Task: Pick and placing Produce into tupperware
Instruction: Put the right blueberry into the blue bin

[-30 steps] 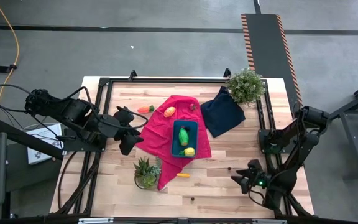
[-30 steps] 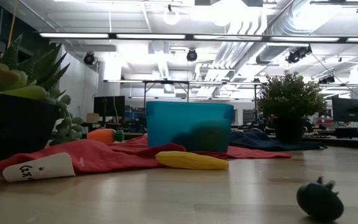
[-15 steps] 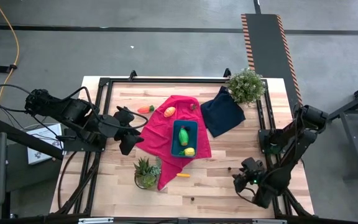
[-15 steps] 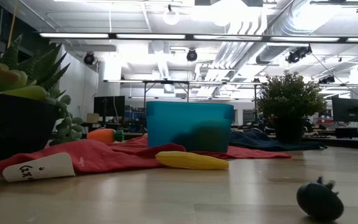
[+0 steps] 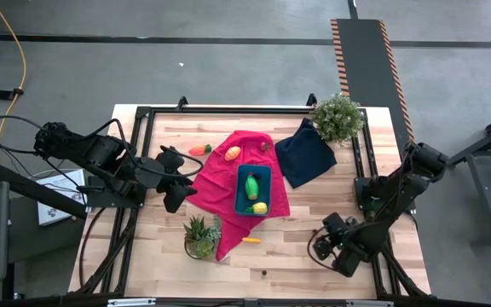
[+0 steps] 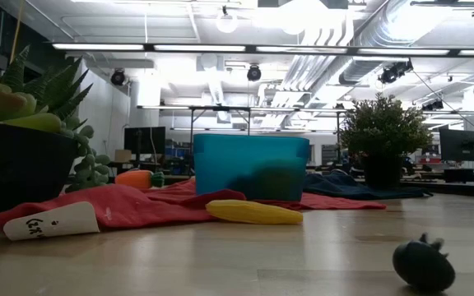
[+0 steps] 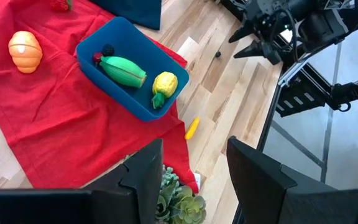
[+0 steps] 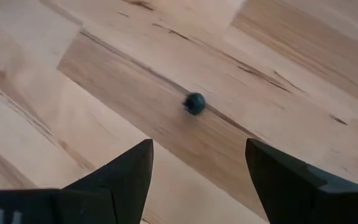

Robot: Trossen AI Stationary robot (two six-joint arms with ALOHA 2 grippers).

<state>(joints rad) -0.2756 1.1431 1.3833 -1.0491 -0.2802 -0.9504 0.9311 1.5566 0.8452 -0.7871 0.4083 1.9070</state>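
The teal tupperware (image 5: 253,190) sits on the red cloth (image 5: 233,181), well apart from the right gripper (image 5: 317,246), which hovers with fingers spread and empty; a small dark berry (image 8: 195,103) lies just ahead of it. The left gripper (image 7: 194,168) holds nothing.

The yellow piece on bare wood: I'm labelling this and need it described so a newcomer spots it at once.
Start at the red cloth mid-table and follow it toward the succulent pot. Just off the cloth's edge there lies a small elongated yellow piece, the only yellow produce on bare wood.
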